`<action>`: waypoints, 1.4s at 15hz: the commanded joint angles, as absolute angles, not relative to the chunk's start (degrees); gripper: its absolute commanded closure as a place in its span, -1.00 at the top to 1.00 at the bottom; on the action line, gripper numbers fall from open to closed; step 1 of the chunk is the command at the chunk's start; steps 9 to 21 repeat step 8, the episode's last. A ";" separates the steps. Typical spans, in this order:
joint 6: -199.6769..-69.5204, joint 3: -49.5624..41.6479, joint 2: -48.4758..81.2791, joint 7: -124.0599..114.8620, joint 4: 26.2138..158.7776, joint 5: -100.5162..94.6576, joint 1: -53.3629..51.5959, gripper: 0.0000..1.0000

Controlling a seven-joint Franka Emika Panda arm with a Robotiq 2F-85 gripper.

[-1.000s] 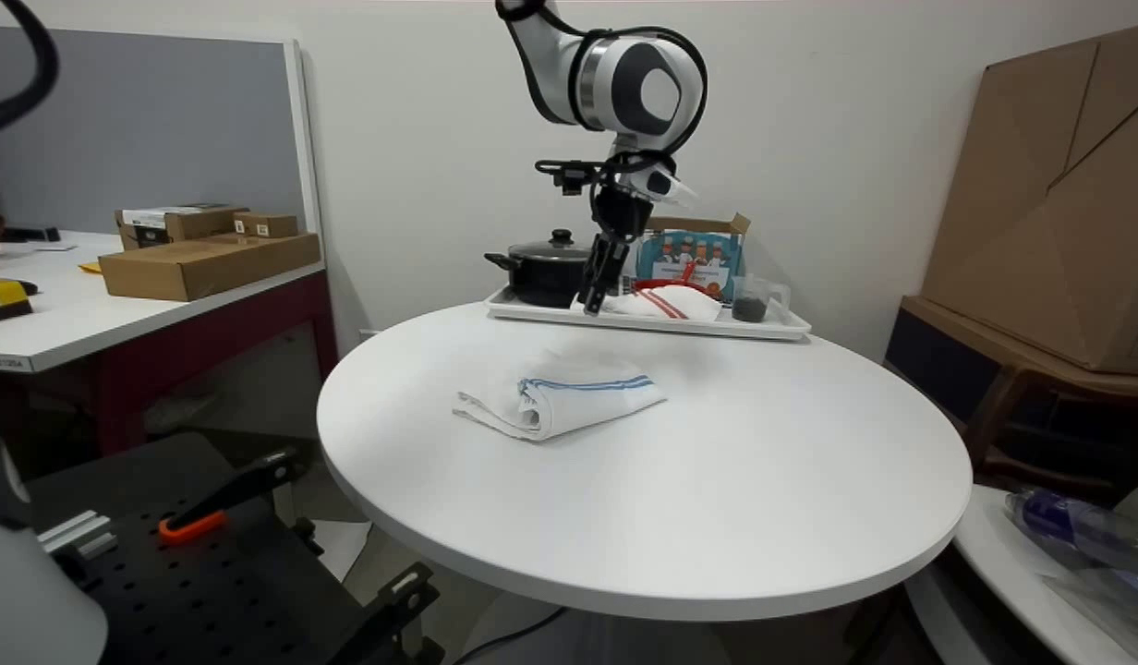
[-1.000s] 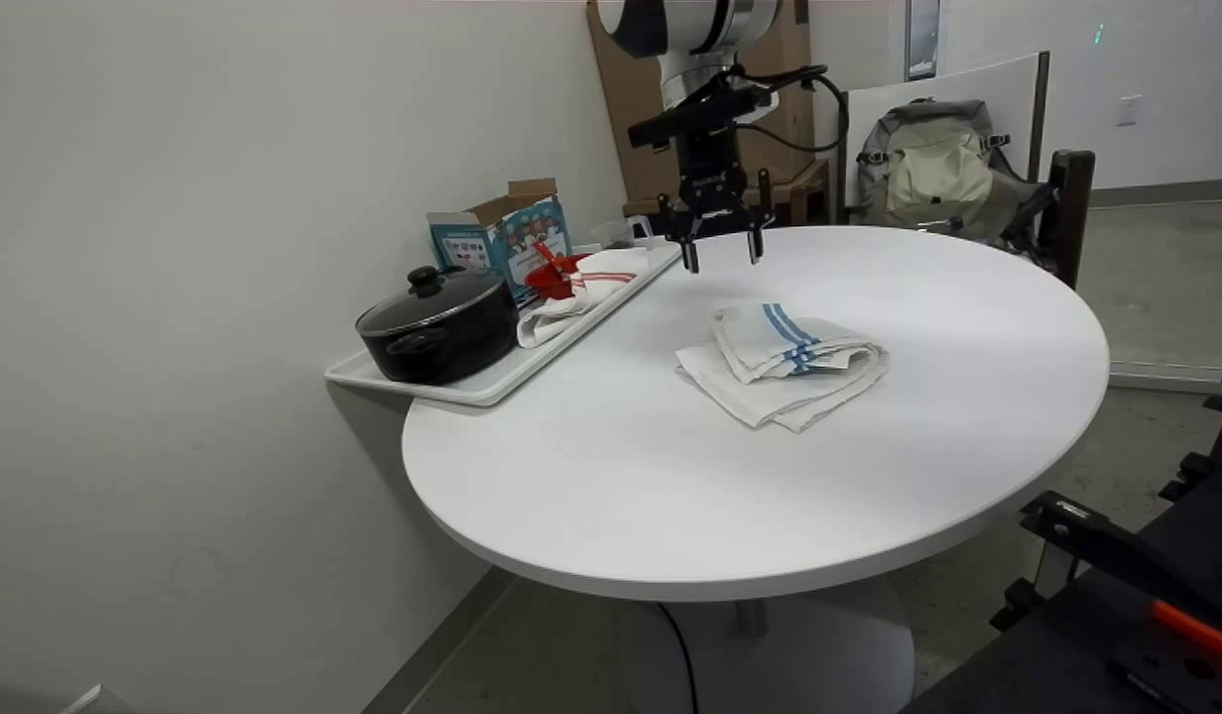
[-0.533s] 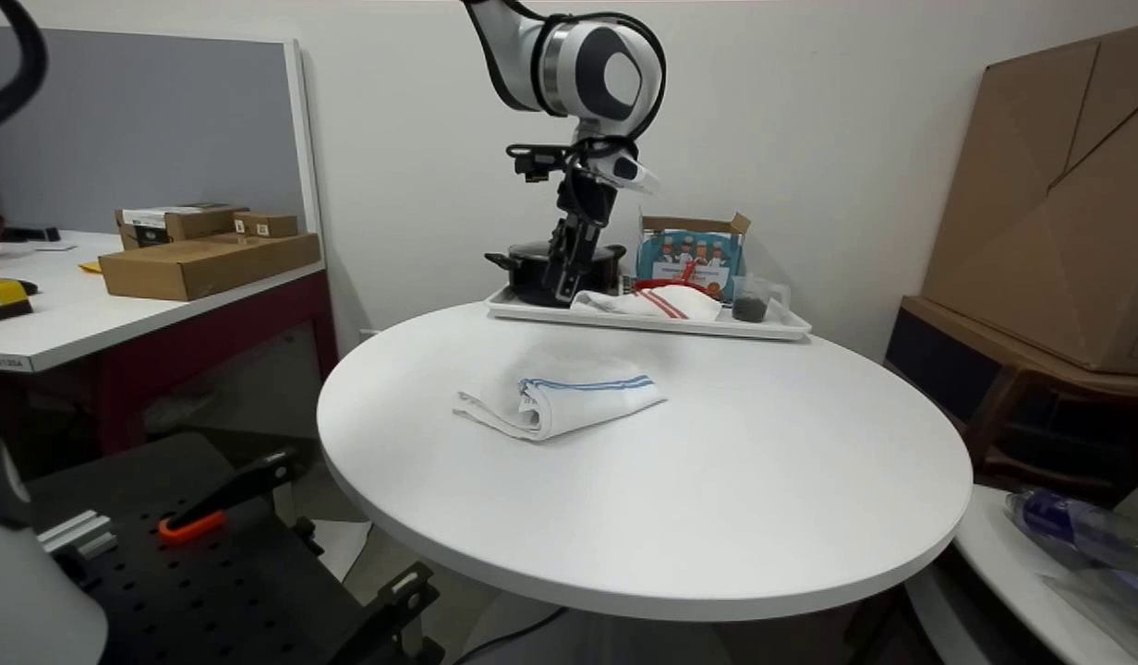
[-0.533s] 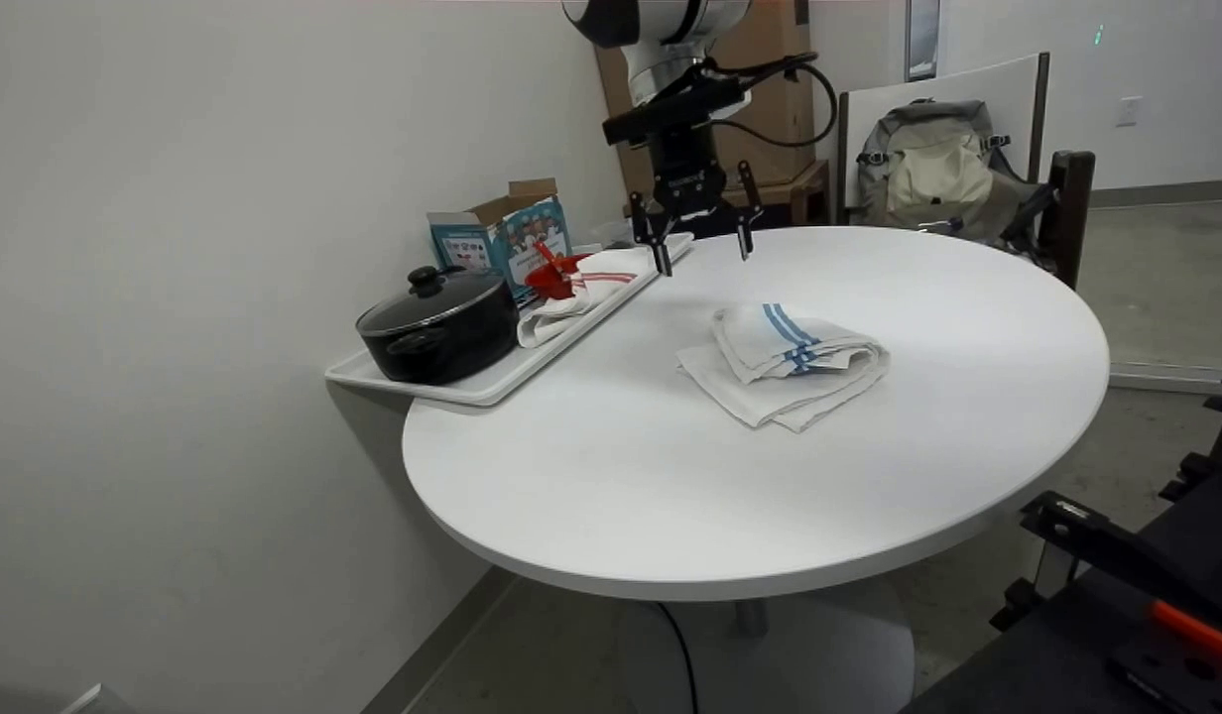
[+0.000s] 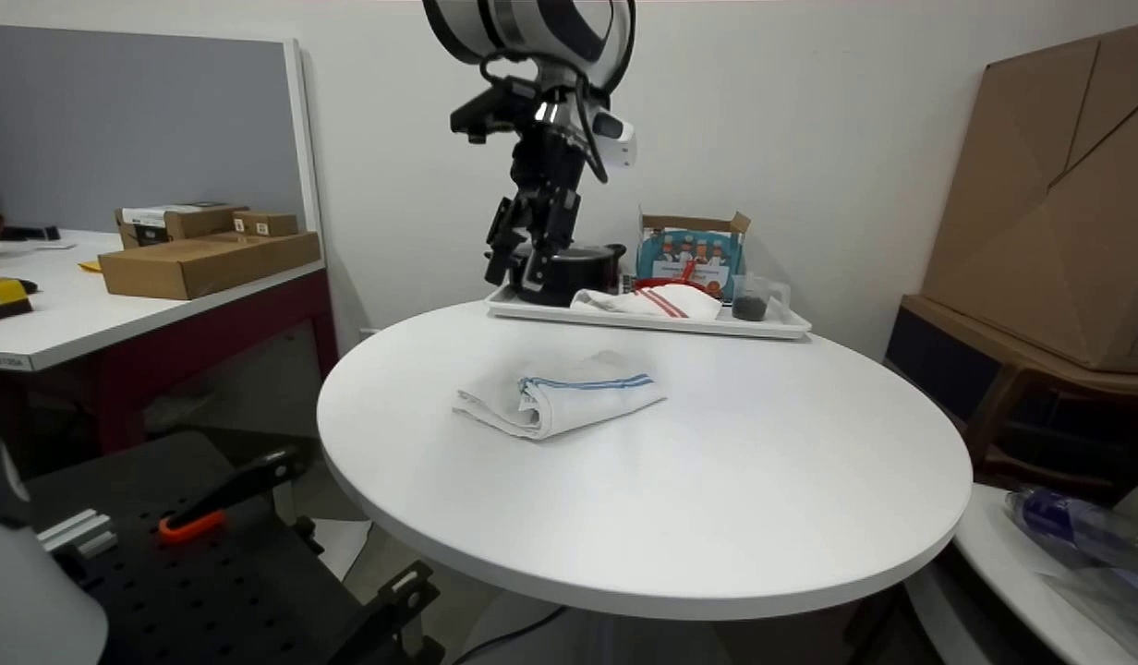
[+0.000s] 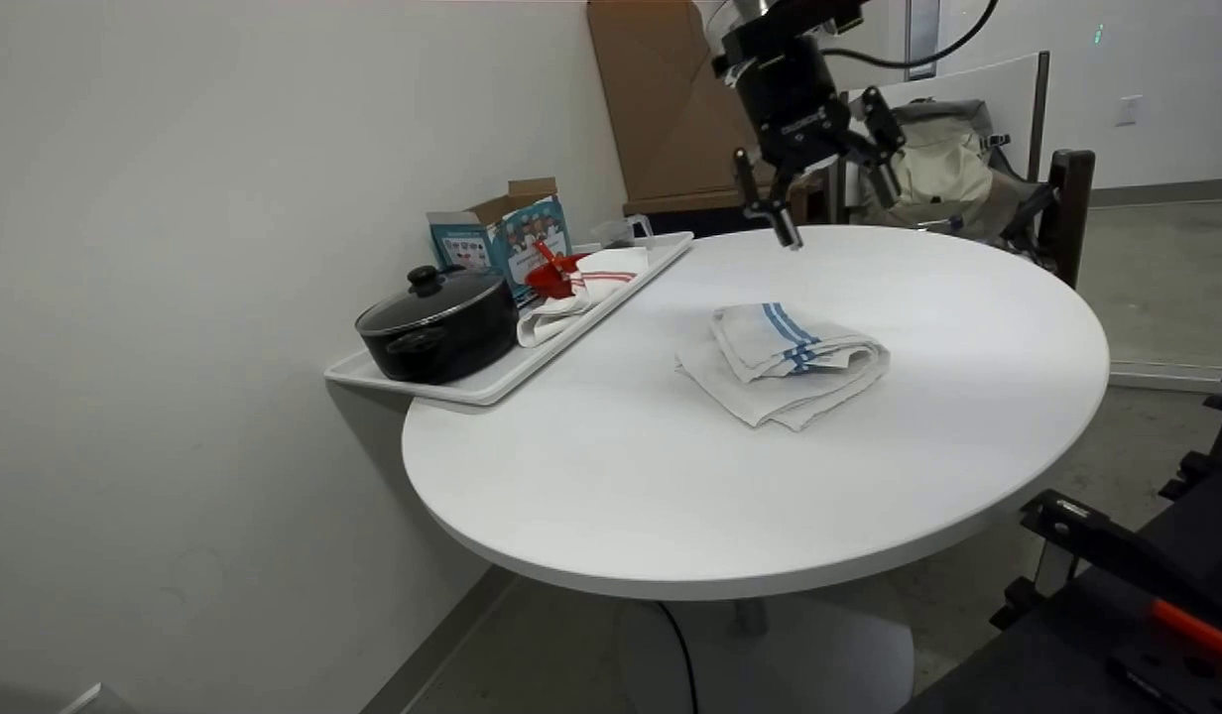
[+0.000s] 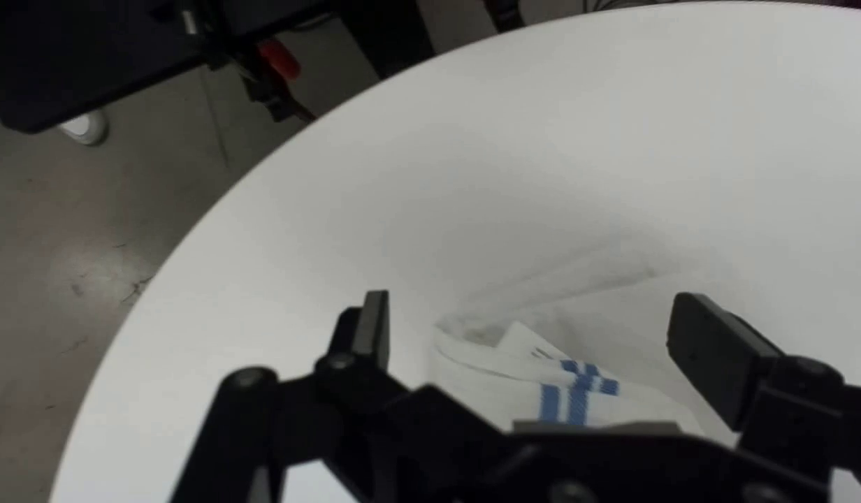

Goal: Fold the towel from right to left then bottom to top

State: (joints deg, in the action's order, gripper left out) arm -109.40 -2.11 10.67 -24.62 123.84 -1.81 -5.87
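The towel, white with blue stripes, lies folded in layers as a small bundle on the round white table. It shows in both exterior views [image 5: 592, 402] [image 6: 770, 342]. A loose lower layer sticks out from under the striped upper fold. My gripper, also in both exterior views [image 5: 515, 280] [image 6: 840, 220], is open, empty and tilted, held above the table and apart from the towel. In the wrist view the open fingers [image 7: 532, 307] frame the towel [image 7: 486, 391], with its rolled edge and a small tag between them. The gripper body hides the towel's near part there.
The round white table [image 5: 717, 517] has a white tray [image 6: 492, 392] at the wall edge. On it are a black lidded pot [image 6: 437, 327], a blue box [image 6: 537, 238], a red item [image 6: 551, 278], a red-striped cloth [image 6: 611, 273] and a clear cup [image 5: 754, 297].
My open gripper has moved left in an exterior view and, after a slight shift left, right and up in an exterior view. It has turned and tilted. The towel has not moved.
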 commanded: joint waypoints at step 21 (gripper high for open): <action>-120.25 0.53 -6.88 -28.31 141.60 -12.54 -2.22 1.00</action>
